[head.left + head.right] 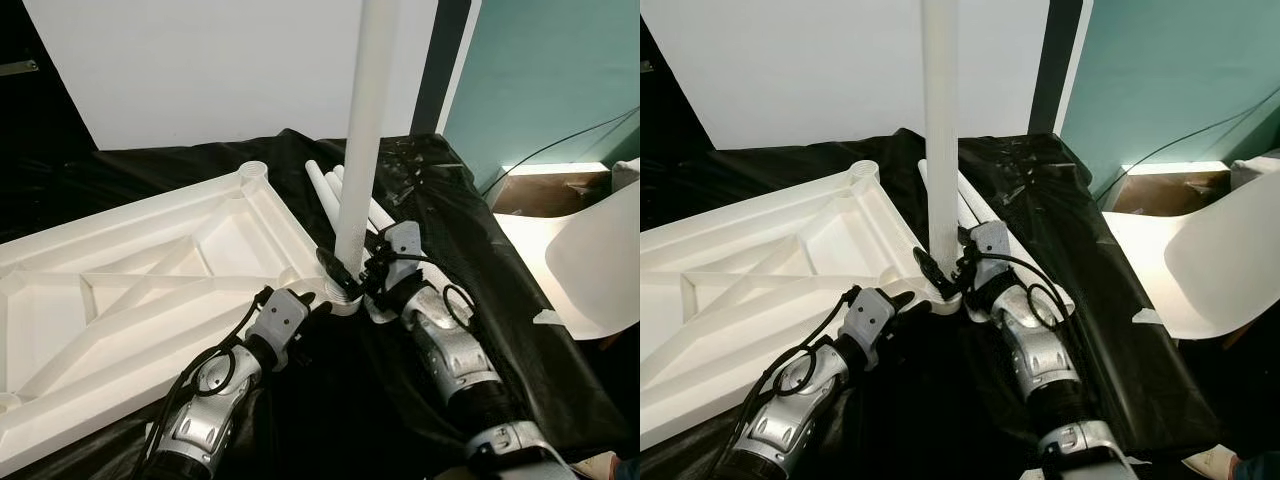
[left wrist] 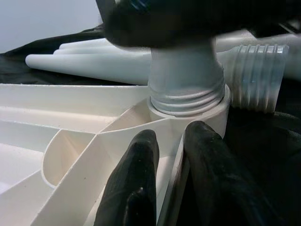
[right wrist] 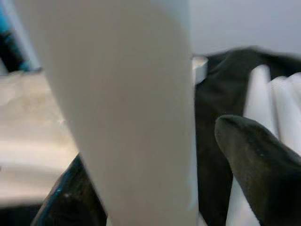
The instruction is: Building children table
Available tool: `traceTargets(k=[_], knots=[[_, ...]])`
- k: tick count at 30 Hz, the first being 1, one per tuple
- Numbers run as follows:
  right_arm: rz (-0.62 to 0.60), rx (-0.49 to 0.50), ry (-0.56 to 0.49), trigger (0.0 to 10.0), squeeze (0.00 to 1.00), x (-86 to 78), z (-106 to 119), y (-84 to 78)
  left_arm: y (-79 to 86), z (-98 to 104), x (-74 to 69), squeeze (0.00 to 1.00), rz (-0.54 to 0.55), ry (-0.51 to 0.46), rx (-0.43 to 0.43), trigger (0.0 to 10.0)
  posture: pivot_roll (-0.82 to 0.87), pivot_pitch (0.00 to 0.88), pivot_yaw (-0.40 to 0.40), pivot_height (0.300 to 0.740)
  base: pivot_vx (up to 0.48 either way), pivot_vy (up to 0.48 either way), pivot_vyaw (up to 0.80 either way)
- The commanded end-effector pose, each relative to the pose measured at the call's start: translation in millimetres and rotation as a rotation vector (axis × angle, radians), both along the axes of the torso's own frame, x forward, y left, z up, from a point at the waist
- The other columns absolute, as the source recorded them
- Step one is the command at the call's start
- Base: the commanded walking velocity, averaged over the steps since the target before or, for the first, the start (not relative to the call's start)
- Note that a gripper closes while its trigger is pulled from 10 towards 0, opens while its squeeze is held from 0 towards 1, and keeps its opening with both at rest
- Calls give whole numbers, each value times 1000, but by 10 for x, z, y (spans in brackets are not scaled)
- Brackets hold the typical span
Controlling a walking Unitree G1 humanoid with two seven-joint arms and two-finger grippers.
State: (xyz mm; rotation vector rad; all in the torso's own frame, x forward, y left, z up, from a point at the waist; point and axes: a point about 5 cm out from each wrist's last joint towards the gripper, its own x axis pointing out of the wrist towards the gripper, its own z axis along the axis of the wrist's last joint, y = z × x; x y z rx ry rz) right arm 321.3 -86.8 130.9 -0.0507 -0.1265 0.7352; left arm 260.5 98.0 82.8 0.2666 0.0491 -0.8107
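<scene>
Item: white tabletop, lying underside up on black cloth. I see one white leg upright in the near corner socket, my right gripper open round its base. My left gripper, fingers close together, pinches the socket's rim. Spare legs lie just behind.

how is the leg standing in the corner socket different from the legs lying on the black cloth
The standing leg is upright, its threaded end set in the tabletop's corner socket; the spare legs lie flat on the black cloth, joined to nothing. The right hand is open round the standing leg near its base, while no hand touches the spare legs. The left hand pinches the tabletop's edge by the socket. Both are white tapered tubes with a threaded end.
</scene>
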Motion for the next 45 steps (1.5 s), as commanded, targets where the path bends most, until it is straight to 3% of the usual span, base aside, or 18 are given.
traceTargets(k=[1,6,13,14,15,16,17,18,29,33,35,38,45], knots=[[97,-64,27,10000,0,57,-24,-61,-23,-310,-159,0,-63,147,69,10000,177,0,-36,740,0,0,0],[248,-170,59,10000,0,124,16,-182,-15,-308,-152,0,-64,146,71,10000,178,0,-32,740,0,0,0],[278,-264,40,10000,0,253,87,-316,3,-304,-139,0,-62,142,75,10000,185,0,-32,740,0,0,0],[289,-292,38,6745,0,276,91,-331,2,-303,-138,0,-61,141,75,10000,185,0,-32,740,0,0,0],[289,-292,38,6745,0,276,91,-331,2,-303,-138,0,-61,141,75,10000,185,0,-32,740,0,0,0],[298,-311,40,4314,0,302,97,-349,0,-302,-137,0,-60,140,74,10000,187,0,-32,740,0,0,0],[307,-324,46,3333,0,319,99,-359,-1,-302,-136,0,-59,140,74,10000,188,0,-32,740,0,0,0],[322,-336,54,0,0,325,96,-368,1,-301,-134,0,-57,139,75,10000,190,0,-32,740,0,0,0],[338,-306,104,0,0,342,86,-451,13,-307,-147,0,-58,140,76,10000,178,0,-30,740,0,0,0],[267,-244,75,0,0,213,-79,-395,1,-310,-153,0,-65,141,76,10000,177,0,-37,740,0,0,0],[200,-198,70,0,0,191,-117,-384,-4,-310,-153,0,-66,140,76,10000,174,0,-39,740,0,0,0],[-83,-4,53,0,0,107,-178,-372,-34,-312,-154,0,-68,142,69,10000,169,0,-36,740,0,0,0],[-296,126,-5,0,0,111,-52,-349,-40,-303,-143,0,-79,141,73,10000,155,0,-28,740,0,0,0]])
